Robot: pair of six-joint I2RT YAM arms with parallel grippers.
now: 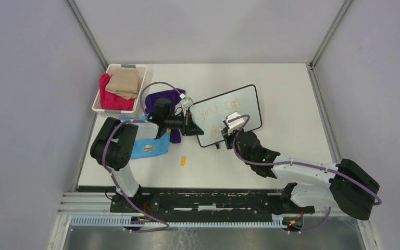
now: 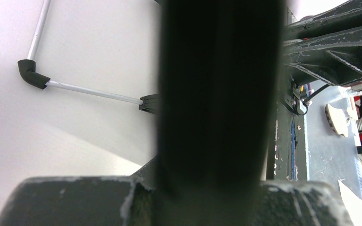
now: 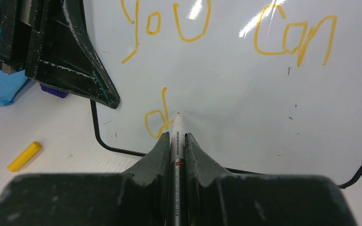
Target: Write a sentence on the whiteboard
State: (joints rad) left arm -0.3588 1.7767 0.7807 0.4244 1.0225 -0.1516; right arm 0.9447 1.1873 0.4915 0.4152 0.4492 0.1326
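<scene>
The whiteboard (image 1: 242, 104) lies tilted on the table's middle, black-framed. Yellow-orange letters of the sentence (image 1: 213, 112) read "You can" (image 3: 191, 39) on the top line, and a "d" (image 3: 146, 123) starts the second line. My right gripper (image 3: 177, 137) is shut on a white marker (image 3: 177, 123). The marker's tip touches the board just right of the "d". My left gripper (image 1: 190, 126) is shut on the board's left edge; its fingers (image 3: 70, 66) show in the right wrist view. In the left wrist view the board's edge (image 2: 217, 94) is a dark blur between the jaws.
A white basket (image 1: 126, 65) with red and tan cloth stands at the back left. Purple cloth (image 1: 161, 98) and blue cloth (image 1: 148, 146) lie under my left arm. A yellow marker cap (image 1: 184, 161) (image 3: 24, 156) lies in front of the board's near left corner.
</scene>
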